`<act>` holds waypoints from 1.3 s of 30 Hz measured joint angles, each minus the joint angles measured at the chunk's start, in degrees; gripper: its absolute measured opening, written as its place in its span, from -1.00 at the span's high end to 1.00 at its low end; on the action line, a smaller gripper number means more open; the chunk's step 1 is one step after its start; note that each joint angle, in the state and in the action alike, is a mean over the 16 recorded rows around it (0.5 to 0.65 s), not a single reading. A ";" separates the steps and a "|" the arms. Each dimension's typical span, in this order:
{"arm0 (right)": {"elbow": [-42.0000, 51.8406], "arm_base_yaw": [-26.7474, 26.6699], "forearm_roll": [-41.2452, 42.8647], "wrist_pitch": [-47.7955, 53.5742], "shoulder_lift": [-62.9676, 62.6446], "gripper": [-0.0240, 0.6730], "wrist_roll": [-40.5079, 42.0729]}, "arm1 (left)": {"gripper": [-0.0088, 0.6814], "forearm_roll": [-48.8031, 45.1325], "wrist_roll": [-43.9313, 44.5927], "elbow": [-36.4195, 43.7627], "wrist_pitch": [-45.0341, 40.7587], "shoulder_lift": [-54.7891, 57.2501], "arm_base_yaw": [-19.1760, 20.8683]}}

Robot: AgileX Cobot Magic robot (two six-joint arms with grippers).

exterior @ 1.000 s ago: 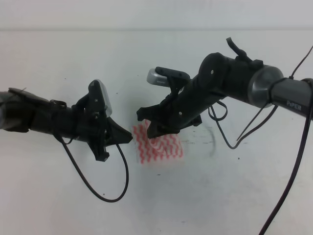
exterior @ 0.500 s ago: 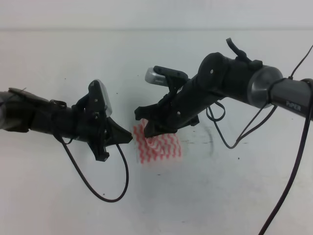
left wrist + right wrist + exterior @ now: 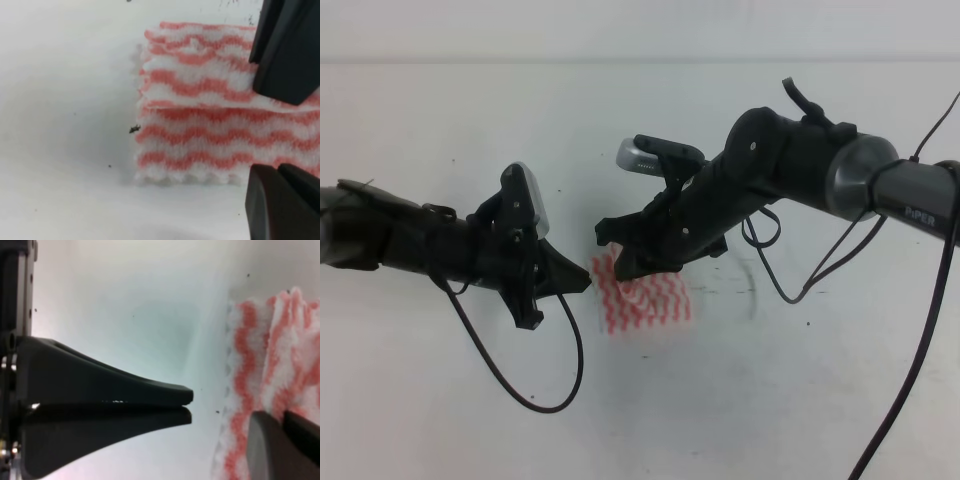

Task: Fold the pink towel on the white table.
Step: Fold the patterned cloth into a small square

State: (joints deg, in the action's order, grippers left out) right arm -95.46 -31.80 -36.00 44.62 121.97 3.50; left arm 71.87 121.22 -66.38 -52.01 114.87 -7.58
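The pink towel (image 3: 650,302) lies folded on the white table (image 3: 770,400), between my two arms. In the left wrist view its upper layer (image 3: 200,75) overlaps the lower one (image 3: 200,145). My left gripper (image 3: 612,252) is over the towel's upper left part. Its shut fingers sit at the near edge of the top layer (image 3: 280,92) and appear to pinch it; the left wrist view shows them (image 3: 283,426) over the striped cloth (image 3: 250,365). My right gripper (image 3: 586,283) is shut and empty, with its tip just left of the towel (image 3: 189,402).
A black cable (image 3: 555,395) loops from the right arm down onto the table. More cables (image 3: 800,285) hang from the left arm beside faint dark scuffs (image 3: 740,290). The table's far edge (image 3: 640,62) runs across the top.
My left gripper has shifted slightly left, and the towel's right edge has drawn in a little with it. The right arm has stayed still.
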 joint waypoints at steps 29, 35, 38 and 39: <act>0.00 0.00 -1.03 0.32 0.00 0.98 1.00 | 0.99 0.67 -0.03 0.00 -0.02 -0.02 0.00; 0.00 0.00 -1.11 0.40 0.07 0.97 1.00 | 0.99 0.67 -0.04 0.00 -0.02 -0.02 0.00; 0.00 0.00 -1.36 0.63 0.07 0.94 1.01 | 0.99 0.68 -0.07 0.00 -0.02 -0.02 0.00; 0.00 0.00 -1.49 0.73 0.07 0.90 1.01 | 0.99 0.70 -0.08 0.00 -0.02 -0.02 0.00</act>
State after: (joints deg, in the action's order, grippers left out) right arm -95.46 -31.81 -37.49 45.35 122.04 4.51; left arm 72.57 121.15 -66.39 -52.03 114.85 -7.58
